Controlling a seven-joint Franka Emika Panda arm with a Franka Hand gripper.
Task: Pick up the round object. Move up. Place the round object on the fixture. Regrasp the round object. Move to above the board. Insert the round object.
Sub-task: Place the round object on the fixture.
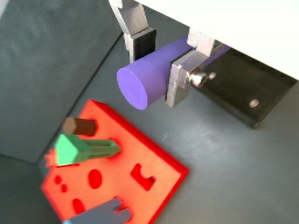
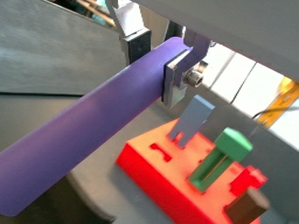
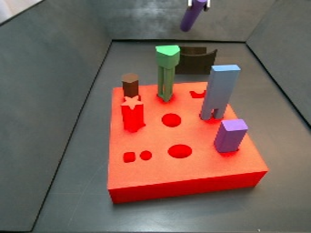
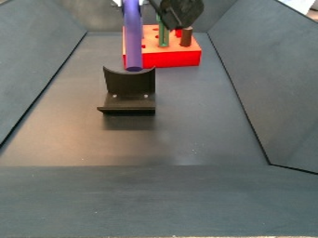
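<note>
The round object is a long purple cylinder (image 1: 142, 83). My gripper (image 1: 159, 72) is shut on it near one end, with a silver finger on each side, as both wrist views show (image 2: 158, 74). In a side view the cylinder (image 4: 130, 37) stands nearly upright with its lower end at the top of the dark fixture (image 4: 126, 91); I cannot tell whether they touch. In a side view the cylinder (image 3: 194, 15) hangs high above the fixture (image 3: 195, 60), behind the red board (image 3: 176, 150). The board has round holes (image 3: 180, 150).
The board carries a green peg (image 3: 165, 73), a brown peg (image 3: 130, 85), a tall blue-grey peg (image 3: 220, 91) and a short purple block (image 3: 230, 135). Grey walls enclose the floor on both sides. The board lies beyond the fixture (image 4: 174, 54).
</note>
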